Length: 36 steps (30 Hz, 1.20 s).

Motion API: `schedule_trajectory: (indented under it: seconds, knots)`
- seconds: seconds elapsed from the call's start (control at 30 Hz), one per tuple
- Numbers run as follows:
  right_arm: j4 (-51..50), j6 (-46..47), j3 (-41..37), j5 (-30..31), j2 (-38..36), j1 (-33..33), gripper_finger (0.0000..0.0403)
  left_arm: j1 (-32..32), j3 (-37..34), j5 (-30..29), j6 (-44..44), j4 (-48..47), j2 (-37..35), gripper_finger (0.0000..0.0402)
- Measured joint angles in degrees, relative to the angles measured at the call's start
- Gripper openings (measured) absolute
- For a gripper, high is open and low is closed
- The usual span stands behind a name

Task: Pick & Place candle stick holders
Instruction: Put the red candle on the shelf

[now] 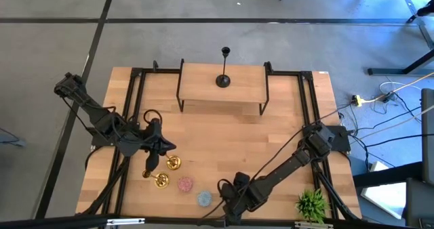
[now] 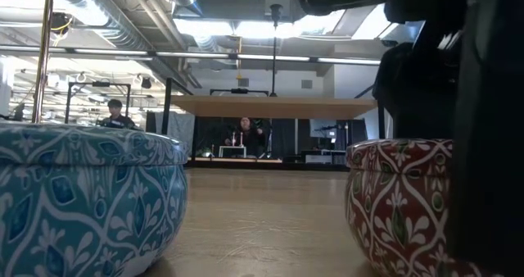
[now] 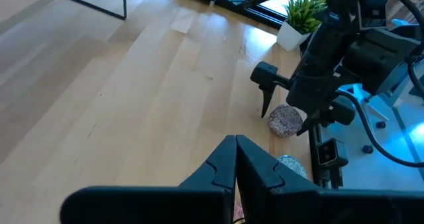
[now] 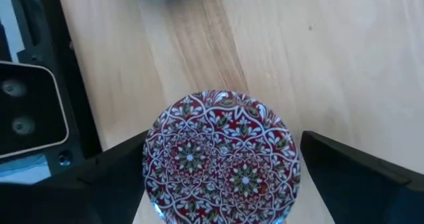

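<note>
Right gripper (image 4: 222, 168) hangs spread over the red patterned holder (image 4: 222, 158) at the counter's (image 1: 224, 137) near edge, fingers either side; left gripper (image 3: 236, 163) is pressed together.

No readable text, label, brand, number or sign anywhere; only painted floral patterning, not lettering, on the red holder (image 4: 222, 158) at lower centre of the right wrist view and on the blue holder (image 2: 86, 199) at lower left of the low view; nothing legible in the room behind.
</note>
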Motion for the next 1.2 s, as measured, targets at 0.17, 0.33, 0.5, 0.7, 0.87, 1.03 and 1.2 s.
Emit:
schedule_trajectory:
  seconds: [0.17, 0.33, 0.5, 0.7, 0.87, 1.03, 1.2]
  knots:
    - [-1.28, 0.00, 0.00, -0.19, 0.00, -0.22, 0.0351, 0.00, 0.00, 0.02, -0.25, 0.00, 0.00, 0.0002]
    - [-2.34, 2.44, 0.00, -0.50, 0.00, -0.49, 0.0312, 0.00, 0.00, 0.04, -0.36, 0.00, 0.00, 0.0001]
    - [-2.25, 6.80, 0.00, -0.92, -0.07, -1.02, 0.0298, 0.00, 0.02, 0.04, -0.32, 0.00, 0.02, 0.0002]
    - [-2.36, 12.00, 0.00, -1.07, -0.09, -2.52, 0.0312, 0.00, 0.02, 0.04, -0.32, 0.00, 0.02, 0.0002]
    - [-2.50, 14.45, 0.08, -2.14, -0.15, -4.87, 0.0305, 0.00, 0.04, 0.04, -0.40, -0.01, -0.06, 0.0001]
    - [-7.37, 14.01, 2.79, -4.28, -0.08, -8.41, 0.0301, 0.00, 0.04, -0.37, -0.42, -0.04, -1.31, 0.0002]
    - [-17.18, 9.52, 9.20, -3.93, -0.07, -12.36, 0.0305, 0.02, 0.04, -1.14, -0.42, -0.05, -3.13, 0.0001]
